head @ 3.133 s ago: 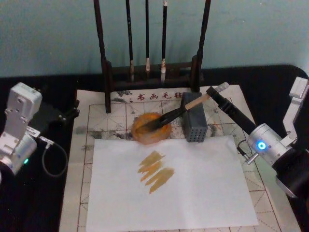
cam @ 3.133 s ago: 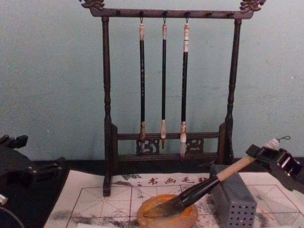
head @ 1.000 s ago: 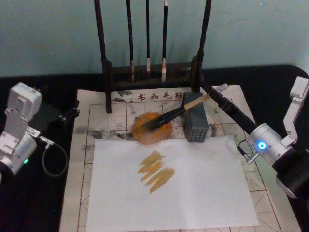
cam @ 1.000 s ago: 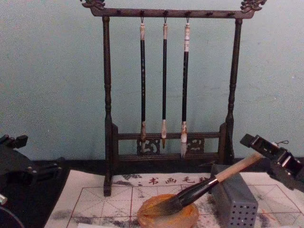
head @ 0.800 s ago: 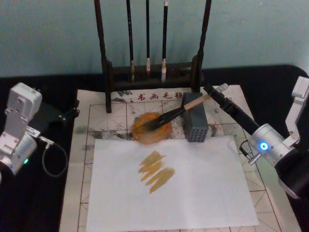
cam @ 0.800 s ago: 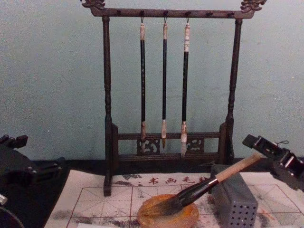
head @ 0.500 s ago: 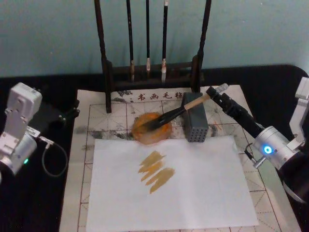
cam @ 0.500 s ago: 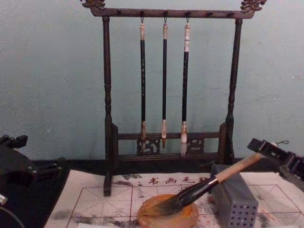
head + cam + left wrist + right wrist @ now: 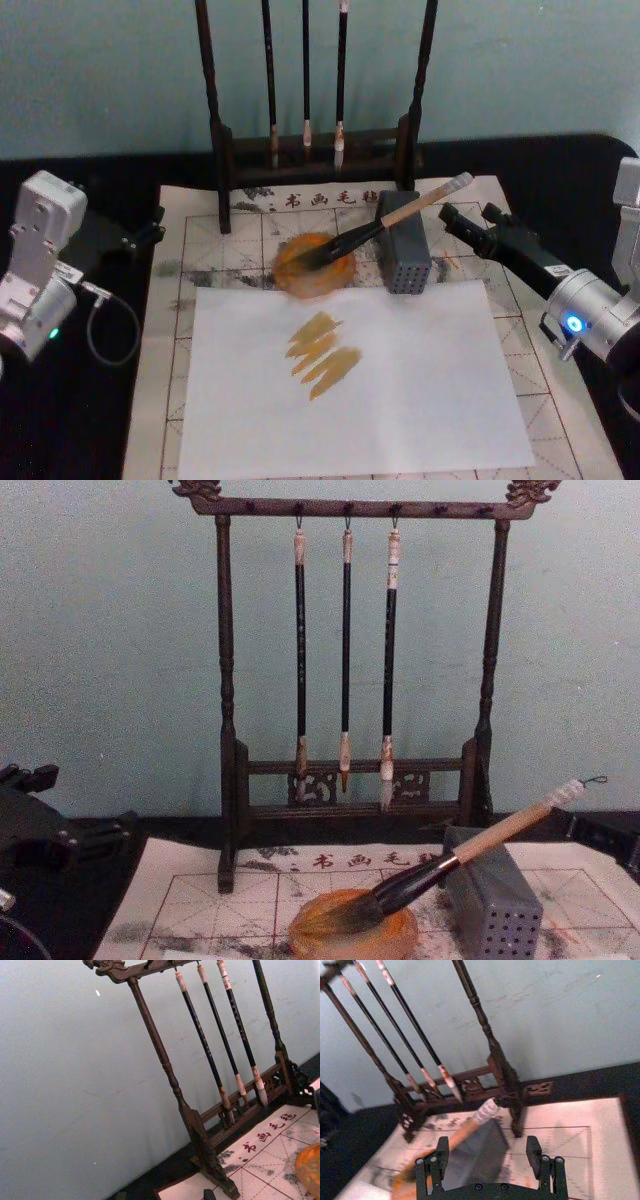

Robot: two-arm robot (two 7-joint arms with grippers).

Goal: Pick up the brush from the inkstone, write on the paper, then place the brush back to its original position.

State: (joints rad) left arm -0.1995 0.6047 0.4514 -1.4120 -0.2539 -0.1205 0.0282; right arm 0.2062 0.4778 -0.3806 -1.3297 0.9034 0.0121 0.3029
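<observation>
The brush lies slanted, its dark tip in the orange inkstone and its wooden handle across the grey perforated block. Its white-wrapped end points to the back right. My right gripper stands open just right of that end and apart from it. In the right wrist view the right gripper has its fingers spread, with the brush lying ahead of them. The red-gridded paper lies under a plain white sheet that carries amber strokes. At the table's left my left gripper is parked open.
A dark wooden rack with three thin hanging brushes stands behind the paper. In the chest view the brush rests on the block with its tip in the inkstone. A black tablecloth flanks the paper.
My right gripper has let go of the brush's white end and drawn back to the right and nearer me. The brush stays on the inkstone and block.
</observation>
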